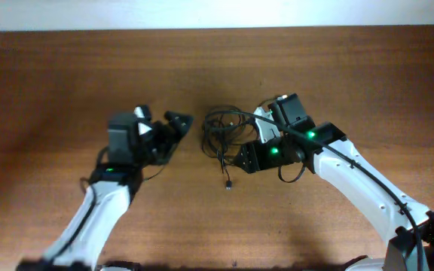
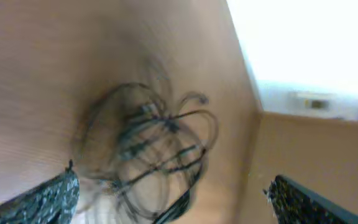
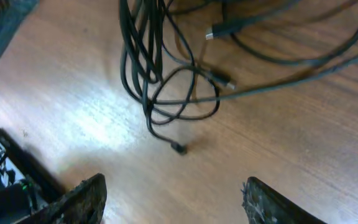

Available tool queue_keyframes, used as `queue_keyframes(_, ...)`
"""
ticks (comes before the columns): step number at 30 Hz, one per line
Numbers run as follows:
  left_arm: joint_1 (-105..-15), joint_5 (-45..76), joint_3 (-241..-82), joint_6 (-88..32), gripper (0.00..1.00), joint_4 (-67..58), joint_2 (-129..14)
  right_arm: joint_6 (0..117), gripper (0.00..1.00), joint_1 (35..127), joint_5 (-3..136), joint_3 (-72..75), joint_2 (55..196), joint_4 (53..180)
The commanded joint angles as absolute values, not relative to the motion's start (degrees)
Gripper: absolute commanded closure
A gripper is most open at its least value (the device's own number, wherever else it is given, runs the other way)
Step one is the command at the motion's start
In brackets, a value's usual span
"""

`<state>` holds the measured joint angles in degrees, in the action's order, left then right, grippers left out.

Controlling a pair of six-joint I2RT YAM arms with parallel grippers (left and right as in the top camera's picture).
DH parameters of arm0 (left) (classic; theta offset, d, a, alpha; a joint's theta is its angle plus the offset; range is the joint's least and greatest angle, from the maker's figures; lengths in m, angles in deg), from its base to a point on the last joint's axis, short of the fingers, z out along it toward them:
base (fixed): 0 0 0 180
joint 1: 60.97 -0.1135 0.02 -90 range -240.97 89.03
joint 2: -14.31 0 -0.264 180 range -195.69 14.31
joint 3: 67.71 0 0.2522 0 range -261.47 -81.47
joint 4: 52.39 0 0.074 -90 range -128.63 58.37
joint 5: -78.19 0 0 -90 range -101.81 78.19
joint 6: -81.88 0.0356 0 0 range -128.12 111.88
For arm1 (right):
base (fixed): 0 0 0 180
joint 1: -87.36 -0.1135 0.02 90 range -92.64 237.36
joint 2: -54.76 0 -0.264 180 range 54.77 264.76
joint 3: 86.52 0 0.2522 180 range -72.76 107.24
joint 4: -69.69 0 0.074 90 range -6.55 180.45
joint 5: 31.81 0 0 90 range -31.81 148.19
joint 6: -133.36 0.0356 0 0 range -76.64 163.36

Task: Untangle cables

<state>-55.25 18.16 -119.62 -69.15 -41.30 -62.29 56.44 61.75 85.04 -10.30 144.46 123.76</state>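
The cables [image 1: 221,129] are thin black wires bunched in loose loops at the table's middle, with one tail running toward the front to a small plug [image 1: 228,184]. My left gripper [image 1: 178,135] is just left of the bunch, open and empty. In the blurred left wrist view the cables [image 2: 148,149] lie between and ahead of its spread fingers [image 2: 173,208]. My right gripper [image 1: 243,156] is at the bunch's right side, open and empty. In the right wrist view the cables [image 3: 148,74] hang ahead of the open fingers [image 3: 173,200], with a loose plug end [image 3: 179,148] on the wood.
The brown wooden table [image 1: 337,68] spreads all round the bunch. A pale wall edge [image 1: 202,15] runs along the back. A silvery plug [image 3: 210,34] lies among the loops.
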Motion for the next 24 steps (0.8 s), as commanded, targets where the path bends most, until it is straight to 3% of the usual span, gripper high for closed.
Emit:
queue_keyframes(1,-52.81,22.6,-119.97,-85.87,0.01,-56.67,-70.88,55.78,0.29,61.51,82.76,-10.5,144.39,125.29)
queue_keyframes(3,-52.68,23.41,-120.0,-97.15,0.01,-61.32,-77.9,55.81,0.29,61.51,82.76,-10.5,144.39,125.64)
queue_keyframes(9,-51.25,29.35,-120.0,-103.1,0.02,-73.5,-85.44,55.81,0.29,61.51,81.69,-10.5,144.39,125.71)
queue_keyframes(15,-49.33,29.07,-120.0,-105.63,0.16,-73.78,-85.44,55.81,0.29,61.51,81.69,-10.5,144.39,125.71)
queue_keyframes(17,-48.28,26.19,-120.0,-105.83,0.16,-73.76,-85.44,55.81,0.29,61.51,81.69,-10.5,144.39,125.69)
queue_keyframes(19,-47.04,21.11,-120.0,-105.76,0.24,-74.13,-85.44,55.83,0.28,61.49,81.72,-10.5,144.39,125.69)
queue_keyframes(21,-44.35,13.62,-120.0,-104.85,0.23,-71.42,-85.5,57.38,0.29,61.51,81.72,-10.5,144.39,125.71)
queue_keyframes(24,-40.98,3.15,-120.0,-104.91,0.47,-69.52,-85.98,58.84,0.29,61.49,82.13,-10.5,144.39,125.86)
